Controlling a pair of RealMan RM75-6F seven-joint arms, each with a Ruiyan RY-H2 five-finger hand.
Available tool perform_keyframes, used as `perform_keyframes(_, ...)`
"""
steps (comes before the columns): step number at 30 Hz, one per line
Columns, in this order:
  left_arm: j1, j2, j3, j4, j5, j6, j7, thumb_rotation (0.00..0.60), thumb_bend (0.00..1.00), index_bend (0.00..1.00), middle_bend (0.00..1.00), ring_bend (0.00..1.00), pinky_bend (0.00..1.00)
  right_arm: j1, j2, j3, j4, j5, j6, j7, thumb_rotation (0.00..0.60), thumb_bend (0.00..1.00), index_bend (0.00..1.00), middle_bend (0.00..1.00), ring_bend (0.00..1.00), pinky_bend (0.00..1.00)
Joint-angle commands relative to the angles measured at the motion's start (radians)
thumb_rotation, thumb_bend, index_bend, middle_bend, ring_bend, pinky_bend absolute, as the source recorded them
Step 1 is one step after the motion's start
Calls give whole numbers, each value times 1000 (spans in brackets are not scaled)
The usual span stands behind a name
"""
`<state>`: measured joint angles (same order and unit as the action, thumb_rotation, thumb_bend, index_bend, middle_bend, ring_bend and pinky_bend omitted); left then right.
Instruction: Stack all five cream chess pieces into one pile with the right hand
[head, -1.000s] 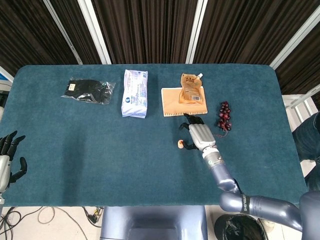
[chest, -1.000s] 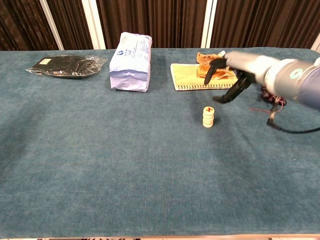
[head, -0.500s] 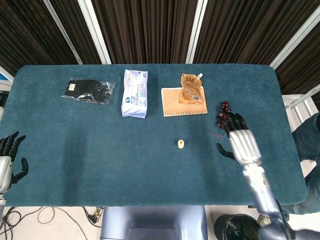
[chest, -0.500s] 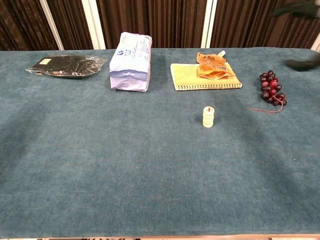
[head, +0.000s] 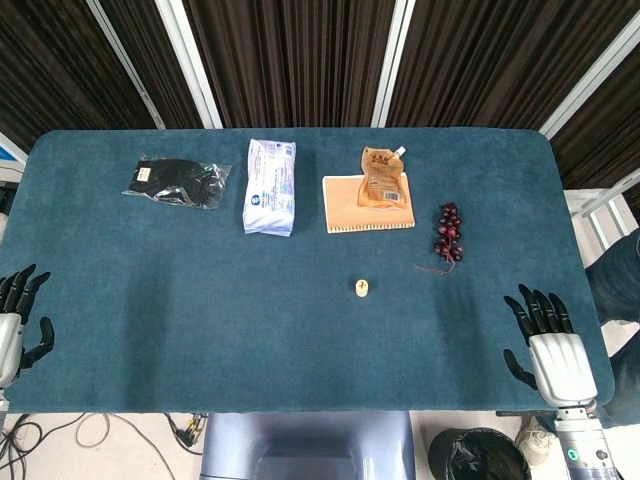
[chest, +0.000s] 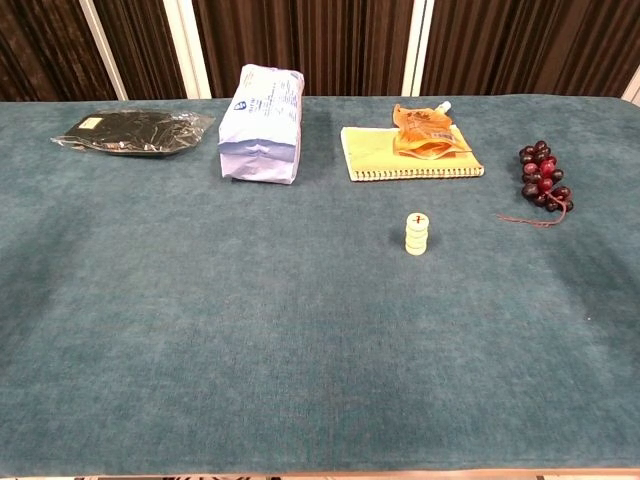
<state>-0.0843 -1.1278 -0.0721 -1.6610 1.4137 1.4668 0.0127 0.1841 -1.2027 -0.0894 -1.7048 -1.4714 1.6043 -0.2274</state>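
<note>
The cream chess pieces stand as one upright pile (chest: 416, 234) in the middle of the teal table, with a red mark on the top piece; from above the pile (head: 362, 288) shows as a single disc. My right hand (head: 549, 346) hovers at the table's front right corner, far from the pile, fingers spread and holding nothing. At the front left edge my left hand (head: 14, 325) is also open and empty. Neither hand appears in the chest view.
Along the back lie a black packet (head: 176, 181), a white-blue tissue pack (head: 270, 186), a notebook (head: 345, 206) with an orange pouch (head: 381, 178) on it, and a bunch of dark grapes (head: 447, 231) to the right of the pile.
My right hand let go beside the pile, then drew back rightward and toward the front right corner. The pile stays standing. The left hand has not moved.
</note>
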Motion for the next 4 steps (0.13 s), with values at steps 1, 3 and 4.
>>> perform_keyframes(1, 0, -1, 0, 3, 1, 2, 8, 600, 624, 116, 5, 0, 0, -20, -19, 13, 34, -10, 12, 8, 600, 407, 130, 0, 0, 0)
perform_keyframes(3, -1, -2, 0, 4, 1, 2, 11, 600, 624, 116, 5, 0, 0, -25, -23, 24, 44, -16, 17, 11, 600, 407, 130, 0, 0, 0)
perform_keyframes(4, -1, -2, -1, 4, 0, 2, 11, 600, 624, 116, 5, 0, 0, -29, -27, 31, 48, -20, 24, 14, 600, 407, 130, 0, 0, 0)
